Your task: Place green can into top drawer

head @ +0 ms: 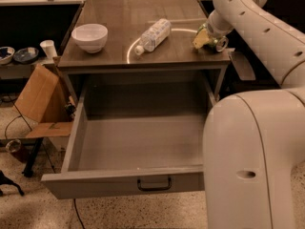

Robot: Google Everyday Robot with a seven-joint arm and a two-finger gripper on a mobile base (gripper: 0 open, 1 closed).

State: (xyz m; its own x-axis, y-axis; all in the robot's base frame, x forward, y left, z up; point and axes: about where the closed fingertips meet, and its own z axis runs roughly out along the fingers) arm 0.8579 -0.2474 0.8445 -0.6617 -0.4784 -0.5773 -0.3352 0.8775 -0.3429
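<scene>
The green can (217,43) sits at the right edge of the cabinet's top, mostly hidden behind my gripper (204,38). The gripper is right at the can, reaching in from the right; I cannot see whether it holds the can. The top drawer (95,184) is pulled fully open below the countertop. It is a deep grey box with nothing in it, and a dark handle (154,184) sits at the centre of its front panel.
A clear plastic bottle (154,34) with a white cap lies on its side mid-countertop. A white bowl (89,36) stands at the left. My arm's big white link (252,156) covers the drawer's right side. A cardboard box (38,99) leans at the left.
</scene>
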